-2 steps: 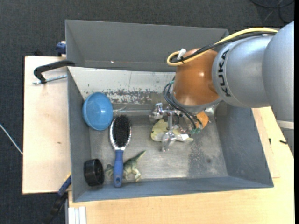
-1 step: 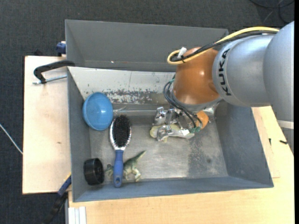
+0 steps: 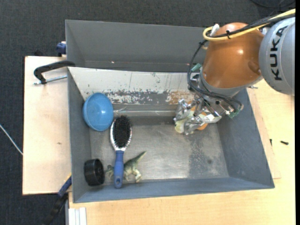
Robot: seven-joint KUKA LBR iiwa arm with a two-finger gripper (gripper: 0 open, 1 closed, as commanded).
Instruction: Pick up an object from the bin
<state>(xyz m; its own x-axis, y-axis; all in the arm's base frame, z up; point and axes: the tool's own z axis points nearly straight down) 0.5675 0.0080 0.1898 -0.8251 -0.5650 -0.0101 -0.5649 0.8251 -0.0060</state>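
My gripper [image 3: 189,120] hangs low in the bin's back right part, close to the floor near the back wall. A small orange thing [image 3: 201,126] shows just beside it on the right, partly hidden by the gripper's metal parts, so its shape is unclear. A pale yellowish bit [image 3: 179,128] lies at the gripper's lower left tip; whether it is held I cannot make out.
A blue bowl [image 3: 98,111] lies at the left against the back wall. A black-bristled hairbrush with a blue handle [image 3: 119,146] lies below it. At the front left corner are a black round cap [image 3: 93,172] and a green toy dinosaur [image 3: 131,168].
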